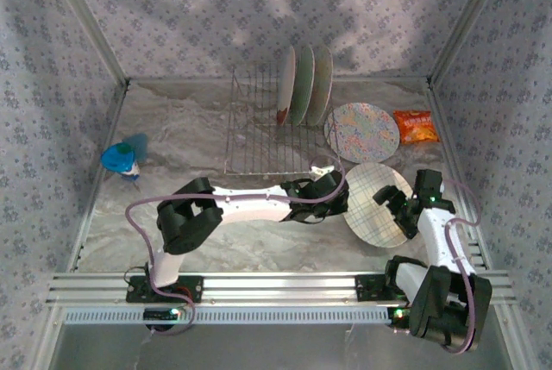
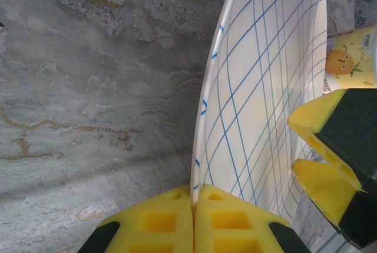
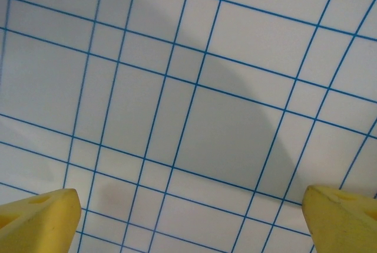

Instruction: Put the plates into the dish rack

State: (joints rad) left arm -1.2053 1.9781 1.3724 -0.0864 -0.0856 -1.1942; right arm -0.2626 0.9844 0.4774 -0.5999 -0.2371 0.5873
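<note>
My left arm (image 1: 250, 202) stretches to the right, the left gripper (image 2: 193, 220) pinched on the plate (image 2: 265, 88) rim. My right gripper (image 3: 189, 209) is spread wide.

The plaid plate (image 2: 265, 99) looks like smooth glazed ceramic with a soft sheen. The table (image 2: 88, 99) is a matt, marble-look stone print. The pads (image 2: 156, 226) on the left gripper (image 2: 193, 212) are matt, rubbery yellow plastic. At 12 o'clock the dish rack (image 1: 259, 124) is thin shiny wire, and the snack packet (image 1: 416, 126) at 2 o'clock is glossy plastic.
</note>
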